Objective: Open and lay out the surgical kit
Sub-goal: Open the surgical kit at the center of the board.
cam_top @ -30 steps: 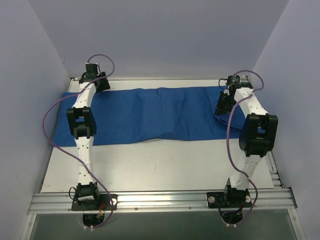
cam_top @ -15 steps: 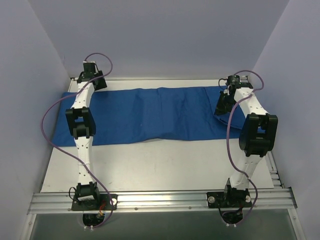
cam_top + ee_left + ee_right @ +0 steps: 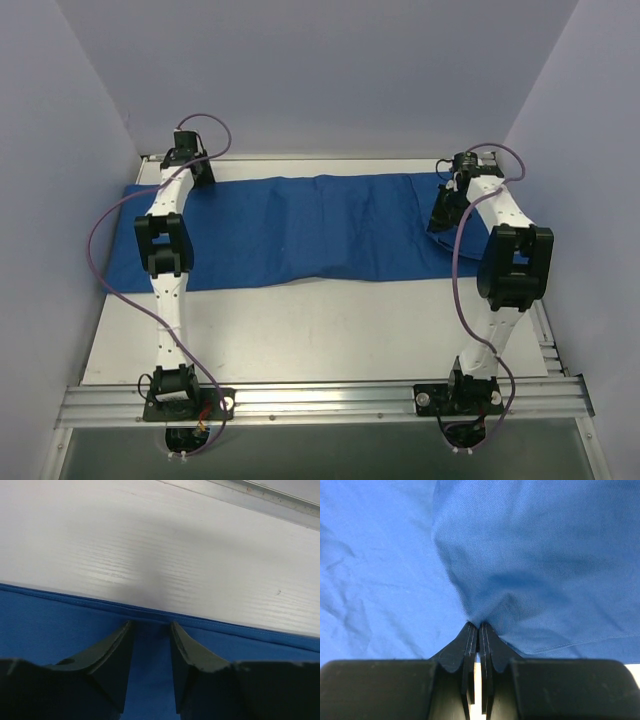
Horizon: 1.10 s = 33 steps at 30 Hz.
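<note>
Your blue wrap (image 3: 310, 230) is spread along the far side of the bench (image 3: 330, 330), mid-unfolding I'd say. Right end effector (image 3: 478, 626) is pinching a fold at its right end, and the left end effector (image 3: 151, 625) sits spread astride the far hem. Next you'd clamp that hem, then pull.

Cloth ends lost behind an arm and past frame edges
From above, the right arm (image 3: 515, 265) covers the blue cloth wrap's (image 3: 300, 225) right end. Both wrist views crop the cloth at their sides.
</note>
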Available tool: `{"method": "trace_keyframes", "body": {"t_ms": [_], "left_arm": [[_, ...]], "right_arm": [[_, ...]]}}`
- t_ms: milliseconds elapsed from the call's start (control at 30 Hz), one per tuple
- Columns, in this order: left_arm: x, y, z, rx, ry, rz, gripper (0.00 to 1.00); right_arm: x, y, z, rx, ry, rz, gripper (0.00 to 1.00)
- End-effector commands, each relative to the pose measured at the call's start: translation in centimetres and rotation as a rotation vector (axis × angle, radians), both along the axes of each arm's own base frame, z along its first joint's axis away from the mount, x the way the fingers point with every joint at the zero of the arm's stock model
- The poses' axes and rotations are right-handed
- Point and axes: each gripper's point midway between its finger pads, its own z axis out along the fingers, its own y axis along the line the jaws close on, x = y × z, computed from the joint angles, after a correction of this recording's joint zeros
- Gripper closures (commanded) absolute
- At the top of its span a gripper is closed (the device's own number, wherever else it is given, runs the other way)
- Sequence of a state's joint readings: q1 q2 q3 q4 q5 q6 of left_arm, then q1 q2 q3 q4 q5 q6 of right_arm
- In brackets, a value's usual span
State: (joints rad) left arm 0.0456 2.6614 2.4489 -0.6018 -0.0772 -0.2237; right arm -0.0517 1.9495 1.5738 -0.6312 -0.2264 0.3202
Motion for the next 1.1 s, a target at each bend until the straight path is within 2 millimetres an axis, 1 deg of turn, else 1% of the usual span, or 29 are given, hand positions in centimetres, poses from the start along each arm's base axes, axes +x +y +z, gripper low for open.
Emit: {"method": "trace_keyframes", "body": {"t_ms": [0, 67, 167, 233, 300, 400, 433, 467, 533, 600, 633, 667, 700, 733, 767, 800, 833, 867, 900, 967, 1033, 1067], "left_arm": [[-0.3, 0.9, -0.7, 0.005, 0.026, 0.021, 0.59], [-0.1, 1.0, -0.3, 0.001, 0.013, 0.028, 0.68], [0.0, 1.1, -0.3, 0.002, 0.009, 0.029, 0.76], [0.2, 1.3, -0.3, -0.002, 0.002, 0.034, 0.81], [0.4, 1.2, -0.2, -0.011, -0.006, 0.025, 0.82], [0.3, 1.1, -0.5, -0.015, 0.002, 0.017, 0.87], [0.2, 1.0, -0.8, -0.016, 0.008, 0.014, 0.91], [0.1, 0.9, -1.0, -0.021, 0.014, 0.012, 0.98], [0.0, 0.9, -0.9, -0.027, 0.011, 0.006, 0.98], [-0.3, 1.7, 0.3, -0.006, 0.009, 0.052, 0.98], [-0.5, 3.1, 1.3, 0.052, 0.0, 0.11, 0.98], [-0.6, 4.2, 3.5, 0.09, -0.031, 0.146, 0.98], [-0.8, 5.5, 4.4, 0.126, -0.037, 0.185, 0.98], [-1.3, 7.3, 5.7, 0.177, -0.046, 0.247, 0.98], [-1.6, 9.2, 6.3, 0.183, -0.051, 0.281, 0.9], [-1.7, 10.2, 6.7, 0.179, -0.062, 0.295, 0.62], [-1.9, 10.9, 6.6, 0.168, -0.06, 0.298, 0.5], [-1.9, 11.4, 7.0, 0.149, -0.071, 0.294, 0.4], [-2.1, 12.7, 7.1, 0.143, -0.074, 0.303, 0.31], [-2.0, 13.3, 7.5, 0.15, -0.082, 0.269, 0.28], [-1.9, 14.3, 7.5, 0.158, -0.081, 0.26, 0.25], [-2.2, 14.7, 7.1, 0.159, -0.063, 0.257, 0.25]], "right_arm": [[0.2, 0.6, 0.2, 0.022, 0.009, 0.005, 1.0], [0.1, 0.5, 0.3, 0.022, 0.008, 0.005, 1.0], [0.1, 0.5, 0.3, 0.019, 0.01, 0.007, 1.0], [0.3, 0.6, 0.2, 0.022, 0.007, 0.006, 1.0], [0.5, 0.6, 0.4, 0.022, 0.002, 0.006, 1.0], [0.5, 0.5, 0.4, 0.022, 0.002, 0.005, 1.0], [0.4, 0.5, 0.4, 0.019, 0.004, 0.005, 1.0], [0.3, 0.5, 0.3, 0.019, 0.007, 0.004, 1.0], [0.2, 0.5, 0.2, 0.021, 0.01, 0.004, 1.0], [0.1, 0.5, 0.2, 0.021, 0.01, 0.004, 1.0], [0.1, 0.6, 0.2, 0.022, 0.011, 0.006, 1.0], [0.1, 0.5, 0.2, 0.021, 0.013, 0.004, 1.0], [0.0, 0.6, 0.2, 0.023, 0.012, 0.005, 1.0], [0.0, 0.7, 0.3, 0.027, 0.007, 0.005, 1.0], [-0.2, 0.9, 0.0, 0.038, 0.014, 0.002, 1.0], [-0.2, 1.0, -0.1, 0.043, 0.012, 0.001, 1.0], [-0.2, 1.1, -0.3, 0.049, 0.014, -0.001, 1.0], [-0.4, 1.2, -0.5, 0.053, 0.019, 0.0, 1.0], [-0.3, 1.3, -0.5, 0.057, 0.018, -0.003, 1.0], [-0.3, 1.4, -0.4, 0.053, 0.013, 0.002, 1.0], [-0.5, 1.4, -0.6, 0.052, 0.018, 0.003, 1.0], [-0.6, 1.4, -0.8, 0.052, 0.019, 0.003, 1.0]]}}
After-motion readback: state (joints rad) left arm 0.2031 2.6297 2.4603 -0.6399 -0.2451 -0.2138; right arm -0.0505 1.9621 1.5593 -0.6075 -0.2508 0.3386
